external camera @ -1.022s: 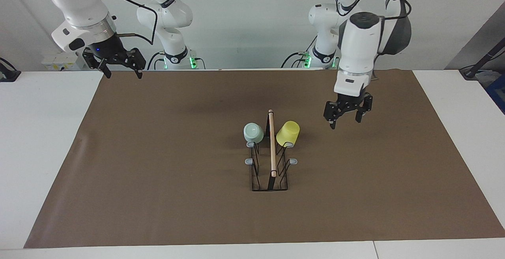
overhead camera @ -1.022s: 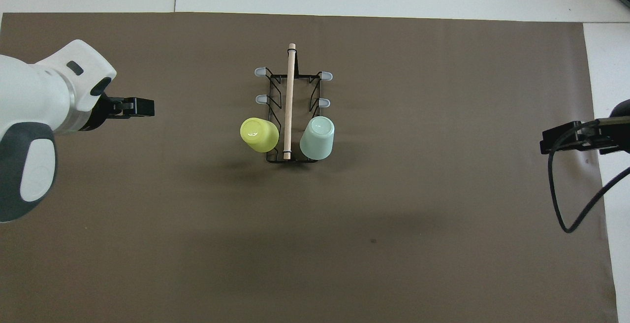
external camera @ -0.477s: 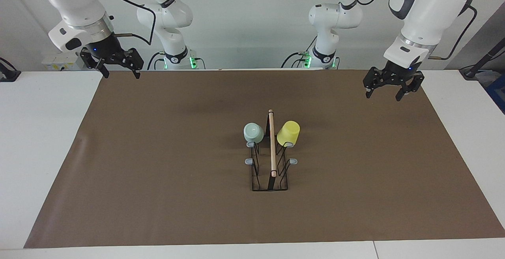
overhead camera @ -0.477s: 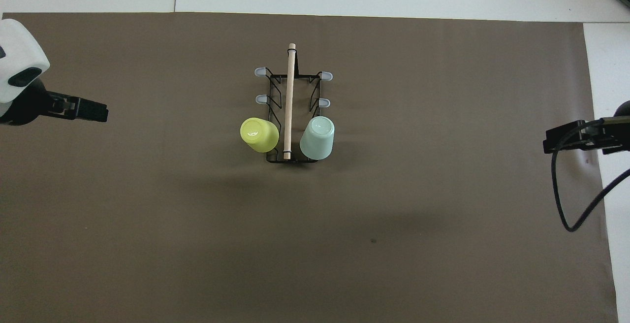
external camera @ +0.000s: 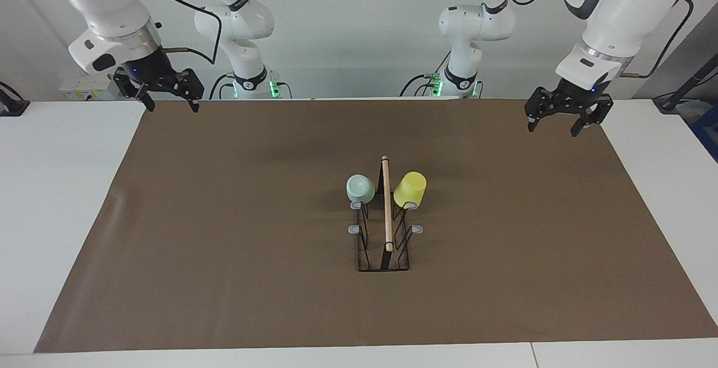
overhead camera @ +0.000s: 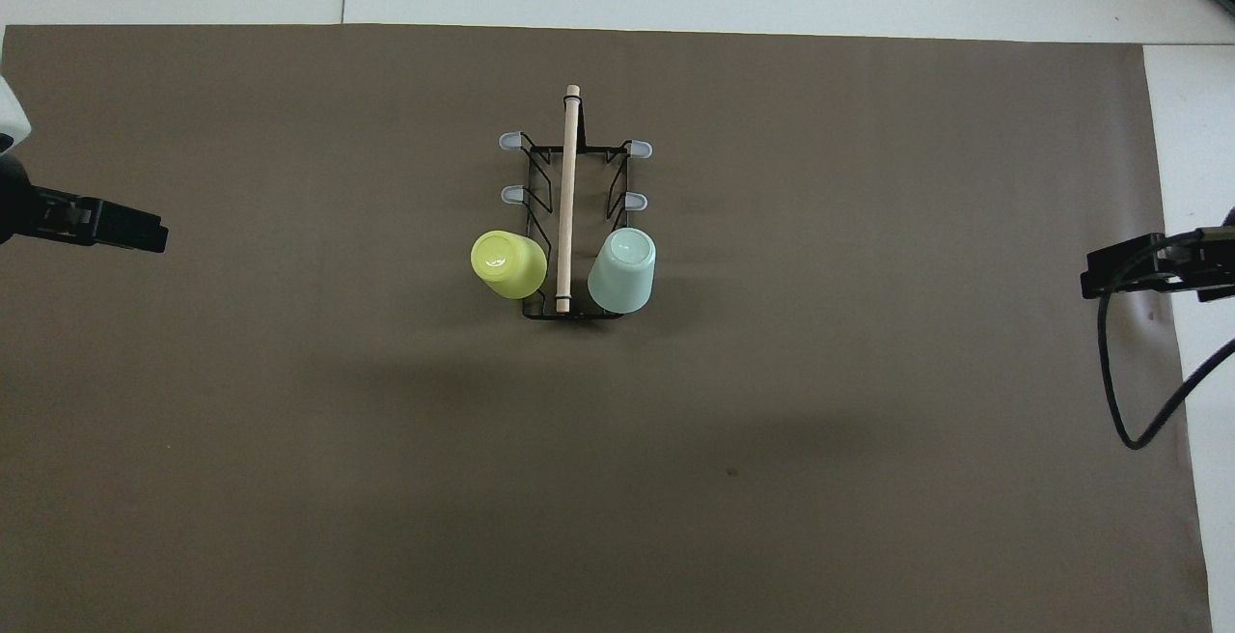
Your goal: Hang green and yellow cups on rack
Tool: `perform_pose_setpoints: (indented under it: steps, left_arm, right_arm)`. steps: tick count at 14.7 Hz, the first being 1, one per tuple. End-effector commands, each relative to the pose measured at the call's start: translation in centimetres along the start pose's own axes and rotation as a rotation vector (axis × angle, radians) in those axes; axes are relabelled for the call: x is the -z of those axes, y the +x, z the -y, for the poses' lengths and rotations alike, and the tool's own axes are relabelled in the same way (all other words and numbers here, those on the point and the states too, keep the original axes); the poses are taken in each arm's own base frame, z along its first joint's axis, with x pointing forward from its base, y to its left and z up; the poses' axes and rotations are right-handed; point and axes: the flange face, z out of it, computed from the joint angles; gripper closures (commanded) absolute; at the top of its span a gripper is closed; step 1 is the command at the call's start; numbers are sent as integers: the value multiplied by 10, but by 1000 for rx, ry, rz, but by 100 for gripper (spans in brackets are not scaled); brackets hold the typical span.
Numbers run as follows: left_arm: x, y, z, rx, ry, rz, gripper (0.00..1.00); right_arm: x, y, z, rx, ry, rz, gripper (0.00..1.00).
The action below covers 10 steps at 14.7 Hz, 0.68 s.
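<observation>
Cups, green (external camera: 360,188) and yellow (external camera: 410,189), look light, slippery, graspable by their walls; both grippers, left (external camera: 565,121) and right (external camera: 166,96), hang spread at counter corners

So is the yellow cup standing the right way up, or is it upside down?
Upside down and tilted. The yellow cup hangs mouth-down on a prong of the rack, its closed bottom facing up in the overhead view, beside the green cup.

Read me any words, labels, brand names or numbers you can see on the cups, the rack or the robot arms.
None can be read.
green cup: plain, no print.
yellow cup: plain, no print.
rack: no label.
Black bands on the arm joints near the bases: light lettering, too small to read.
left gripper and right gripper, raised over the table's ends: no visible markings.
</observation>
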Motion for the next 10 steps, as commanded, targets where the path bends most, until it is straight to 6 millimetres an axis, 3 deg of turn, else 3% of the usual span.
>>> perform_pose_setpoints:
  steps: [1,6,10]
  left_arm:
    - [6,-2,-8,38,-11,25,0]
    - [6,-4,-28,6,59,61,0]
    - [9,-8,-25,24,24,57,0]
  right_arm:
    - [-2,-2,-1,9,-16,-9,0]
    - [4,-6,-12,-8,5,-18,0]
    - [4,-6,-11,-5,5,-18,0]
